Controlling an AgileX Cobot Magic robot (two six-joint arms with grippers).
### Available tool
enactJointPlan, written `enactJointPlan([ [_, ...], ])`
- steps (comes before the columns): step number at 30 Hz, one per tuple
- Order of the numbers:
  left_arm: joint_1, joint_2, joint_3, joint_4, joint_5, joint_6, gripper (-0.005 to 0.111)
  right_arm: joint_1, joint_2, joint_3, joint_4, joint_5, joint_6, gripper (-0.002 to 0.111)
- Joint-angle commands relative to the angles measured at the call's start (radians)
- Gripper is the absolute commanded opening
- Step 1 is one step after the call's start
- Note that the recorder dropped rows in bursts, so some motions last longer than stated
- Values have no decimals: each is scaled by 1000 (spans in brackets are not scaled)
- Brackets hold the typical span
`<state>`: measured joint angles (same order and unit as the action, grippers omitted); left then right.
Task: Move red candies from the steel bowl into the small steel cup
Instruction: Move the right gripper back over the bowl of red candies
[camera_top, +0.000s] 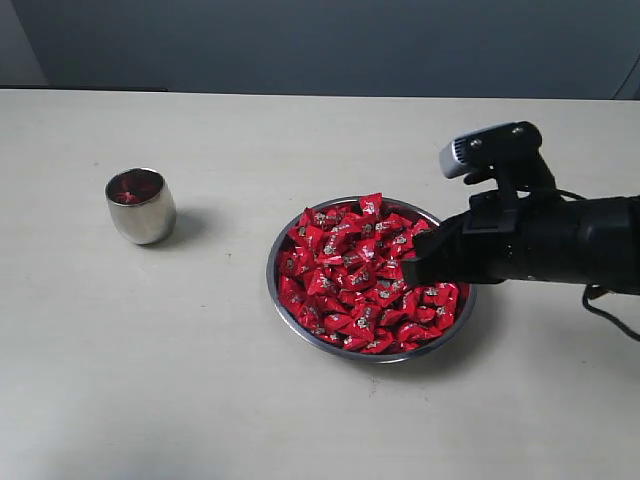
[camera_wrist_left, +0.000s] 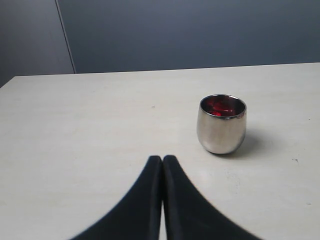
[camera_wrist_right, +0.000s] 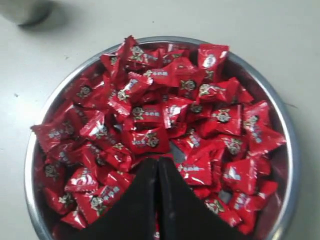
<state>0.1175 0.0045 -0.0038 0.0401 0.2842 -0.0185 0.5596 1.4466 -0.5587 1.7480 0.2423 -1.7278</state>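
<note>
The pale table (camera_top: 150, 400) is closest, and it is bare at the front. The black right arm (camera_top: 560, 240) comes in from the right. Its right gripper (camera_wrist_right: 158, 165) has both fingers pressed together, with its tip over the candy pile at the right side of the bowl. I cannot tell if it touches the pile. The steel bowl (camera_top: 272, 262) sits in the middle, heaped with red candies (camera_top: 350, 275). The left gripper (camera_wrist_left: 162, 161) is squeezed closed too, with nothing in it, well away from the cup. The small steel cup (camera_top: 141, 212) stands upright, well apart to the left of the bowl. Something red shows inside it.
</note>
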Motion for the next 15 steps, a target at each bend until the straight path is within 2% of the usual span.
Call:
enactJointPlan([
  [1,1,-4,4,-2,1,-1,0,0,83,-47,-4,50,0,-1],
  [15,1,-4,4,-2,1,-1,0,0,251,-75,-35,194,191,-1],
])
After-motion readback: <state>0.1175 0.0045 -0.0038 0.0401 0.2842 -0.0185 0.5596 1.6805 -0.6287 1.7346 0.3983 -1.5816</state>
